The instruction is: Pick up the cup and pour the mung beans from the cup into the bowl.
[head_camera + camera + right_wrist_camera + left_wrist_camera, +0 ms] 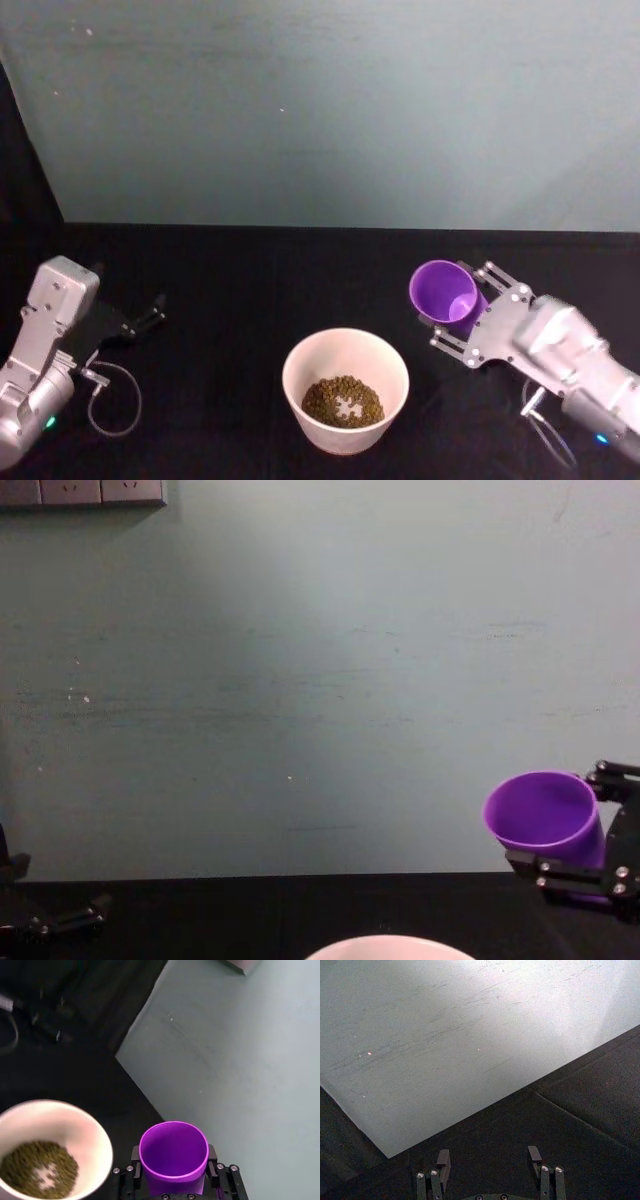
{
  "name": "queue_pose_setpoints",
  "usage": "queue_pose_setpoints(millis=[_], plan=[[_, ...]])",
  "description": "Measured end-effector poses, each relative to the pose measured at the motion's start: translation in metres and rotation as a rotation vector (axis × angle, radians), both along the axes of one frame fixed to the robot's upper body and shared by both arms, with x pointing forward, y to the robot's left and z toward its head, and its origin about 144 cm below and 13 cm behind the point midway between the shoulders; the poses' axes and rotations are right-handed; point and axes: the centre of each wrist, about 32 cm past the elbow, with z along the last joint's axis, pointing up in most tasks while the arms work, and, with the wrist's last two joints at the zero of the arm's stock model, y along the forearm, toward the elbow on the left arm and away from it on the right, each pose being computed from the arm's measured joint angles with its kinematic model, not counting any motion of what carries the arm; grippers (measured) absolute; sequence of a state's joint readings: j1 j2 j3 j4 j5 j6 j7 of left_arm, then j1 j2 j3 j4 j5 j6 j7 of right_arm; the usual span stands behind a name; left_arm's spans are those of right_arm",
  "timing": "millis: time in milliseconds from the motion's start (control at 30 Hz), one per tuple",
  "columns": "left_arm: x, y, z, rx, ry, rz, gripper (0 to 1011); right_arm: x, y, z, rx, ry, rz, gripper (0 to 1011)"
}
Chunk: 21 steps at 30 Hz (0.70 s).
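The purple cup (445, 292) is held off the table to the right of the bowl, tipped with its mouth toward the bowl, and its inside (173, 1151) looks empty. My right gripper (468, 312) is shut on the cup (545, 815). The white bowl (345, 357) stands at the front centre with mung beans (343, 401) in its bottom; the bowl (95, 1132) lies beside the cup in the right wrist view. My left gripper (489, 1161) is open, parked at the left of the table (142, 322), holding nothing.
The table has a black cloth (250, 280) and a pale green wall (330, 110) stands right behind it. A loose cable loop (115, 400) lies by my left arm. A wall socket strip (80, 492) sits high on the wall.
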<state>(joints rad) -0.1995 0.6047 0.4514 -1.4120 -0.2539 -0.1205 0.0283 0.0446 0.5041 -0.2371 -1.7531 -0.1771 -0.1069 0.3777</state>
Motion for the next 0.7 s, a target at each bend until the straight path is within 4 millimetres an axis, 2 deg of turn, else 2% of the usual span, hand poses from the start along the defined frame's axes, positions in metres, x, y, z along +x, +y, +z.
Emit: queue_pose_setpoints(millis=[267,700], plan=[[0.000,0.000,0.000,0.000,0.000,0.000,1003,0.016,-0.022,-0.021,0.262,0.132,0.026,743],[0.000,0.000,0.000,0.000,0.000,0.000,1003,0.040,-0.023,-0.054,0.465,0.239,0.004,743]])
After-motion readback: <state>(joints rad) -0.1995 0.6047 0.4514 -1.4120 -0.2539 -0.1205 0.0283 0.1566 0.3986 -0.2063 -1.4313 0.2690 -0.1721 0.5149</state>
